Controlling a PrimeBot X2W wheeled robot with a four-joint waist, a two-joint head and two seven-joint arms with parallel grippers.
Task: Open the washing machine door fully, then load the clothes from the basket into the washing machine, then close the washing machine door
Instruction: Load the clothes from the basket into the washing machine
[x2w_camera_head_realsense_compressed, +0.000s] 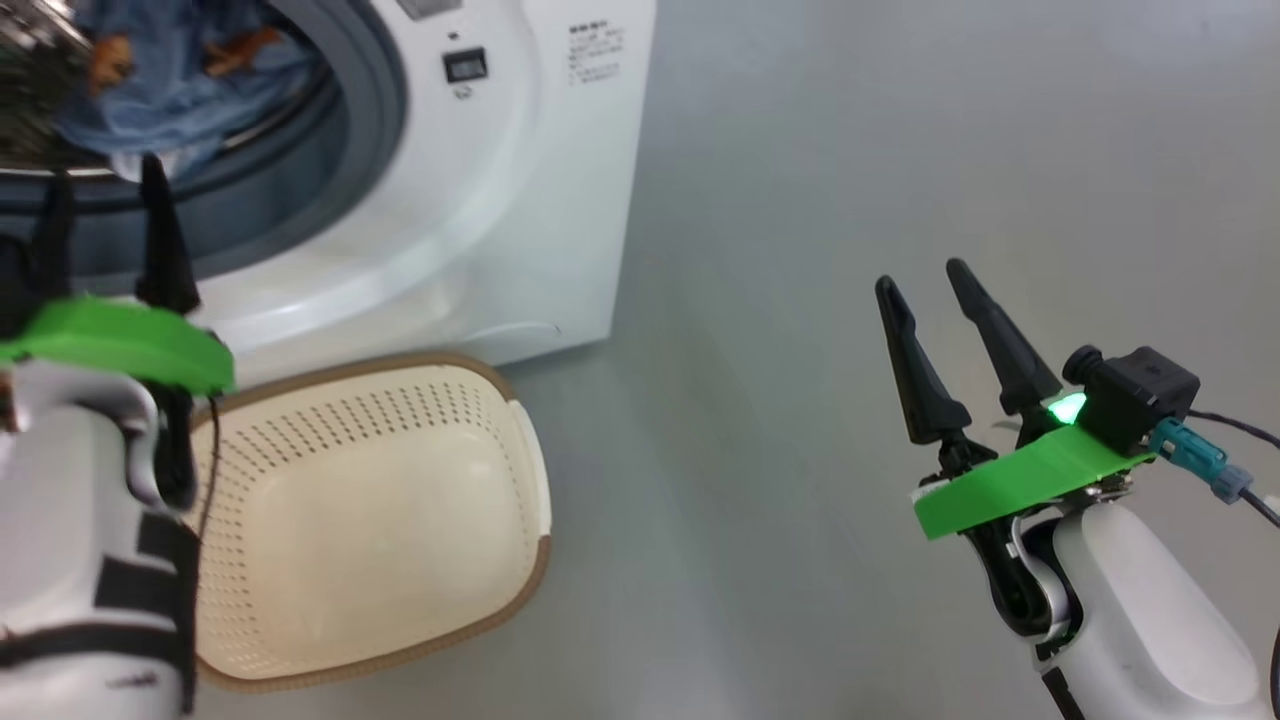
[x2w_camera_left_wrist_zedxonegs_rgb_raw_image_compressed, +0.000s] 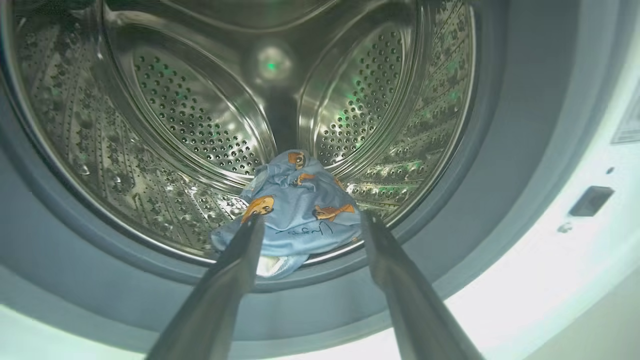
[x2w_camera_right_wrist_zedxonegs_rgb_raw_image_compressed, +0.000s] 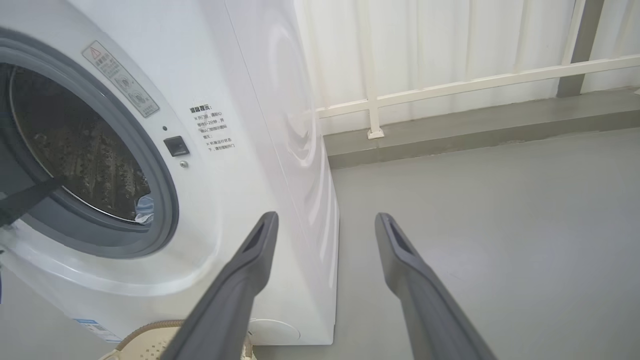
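Left hand (x2w_camera_left_wrist_zedxonegs_rgb_raw_image_compressed: 312, 219): tapered fingers (x2w_camera_left_wrist_zedxonegs_rgb_raw_image_compressed: 235, 270); crumpled blue clothes (x2w_camera_left_wrist_zedxonegs_rgb_raw_image_compressed: 295, 205) in perforated steel drum (x2w_camera_left_wrist_zedxonegs_rgb_raw_image_compressed: 190, 115).

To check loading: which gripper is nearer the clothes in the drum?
Left. The left gripper is at the drum mouth, jaws open just before the clothes; the right gripper hovers over the floor beside the washing machine.

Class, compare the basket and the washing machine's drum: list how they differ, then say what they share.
The basket is cream plastic; the drum is shiny steel. The basket is empty; the drum holds the blue clothes. Both have perforated walls.
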